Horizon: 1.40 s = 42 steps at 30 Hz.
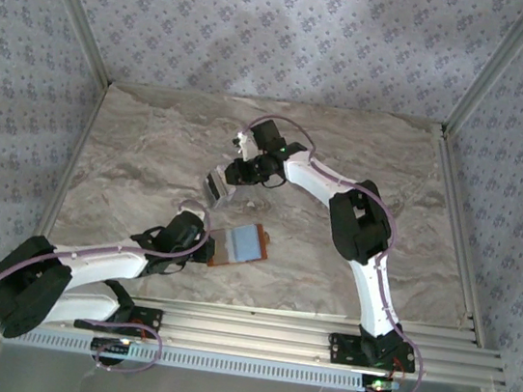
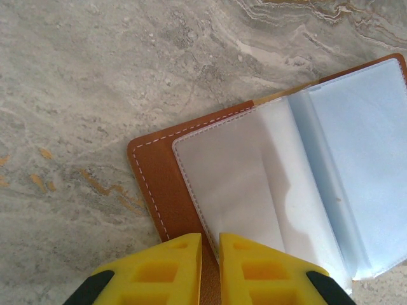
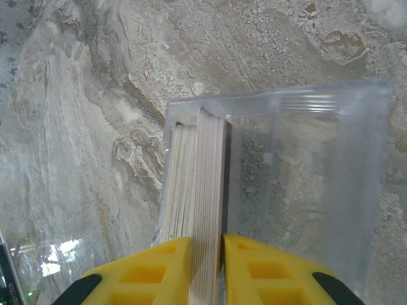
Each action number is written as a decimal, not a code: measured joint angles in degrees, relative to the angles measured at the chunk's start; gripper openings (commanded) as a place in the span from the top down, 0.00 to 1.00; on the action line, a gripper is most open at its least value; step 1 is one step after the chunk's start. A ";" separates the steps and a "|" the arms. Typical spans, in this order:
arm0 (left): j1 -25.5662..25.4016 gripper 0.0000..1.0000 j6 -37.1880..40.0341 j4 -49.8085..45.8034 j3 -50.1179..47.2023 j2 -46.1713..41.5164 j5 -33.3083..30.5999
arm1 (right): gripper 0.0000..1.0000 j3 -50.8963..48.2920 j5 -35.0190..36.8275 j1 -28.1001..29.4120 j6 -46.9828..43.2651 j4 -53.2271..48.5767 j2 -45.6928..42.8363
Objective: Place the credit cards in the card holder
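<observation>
Right gripper [image 3: 206, 244] clamps thin pale-grey cards [image 3: 197, 178] for carrying — left gripper [image 2: 210, 244] rests over the brown leather wallet [image 2: 162, 184], probably steadying it.

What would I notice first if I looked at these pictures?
Probably the open card holder, brown with clear pockets, lying near the middle of the marbled table, its left part under the yellow left gripper. Just beyond it, the right gripper pinches a stack of credit cards inside a clear plastic case.
</observation>
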 measured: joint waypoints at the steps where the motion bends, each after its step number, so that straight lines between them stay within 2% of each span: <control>1: -0.02 0.85 0.00 0.00 0.00 0.00 0.00 | 0.79 0.00 -0.22 -0.02 0.00 0.02 0.00; 7: -0.02 0.85 0.00 0.02 0.00 0.00 0.00 | 0.82 -0.11 -0.24 0.00 0.04 0.00 -0.26; 13: -0.02 0.85 0.00 0.00 0.00 -0.04 0.00 | 0.90 -0.13 0.48 0.00 0.22 -0.07 -0.87; 24: -0.02 0.84 0.00 -0.55 0.00 -1.64 0.02 | 1.00 -1.79 7.74 0.04 0.61 -1.18 -2.49; 33: -0.33 0.84 0.00 -0.63 0.02 -1.11 0.11 | 1.00 -6.49 16.37 0.04 2.93 -1.62 -6.95; 42: -1.09 0.84 0.02 -0.57 1.90 1.33 0.66 | 1.00 -16.46 23.87 -0.44 7.56 0.61 -14.21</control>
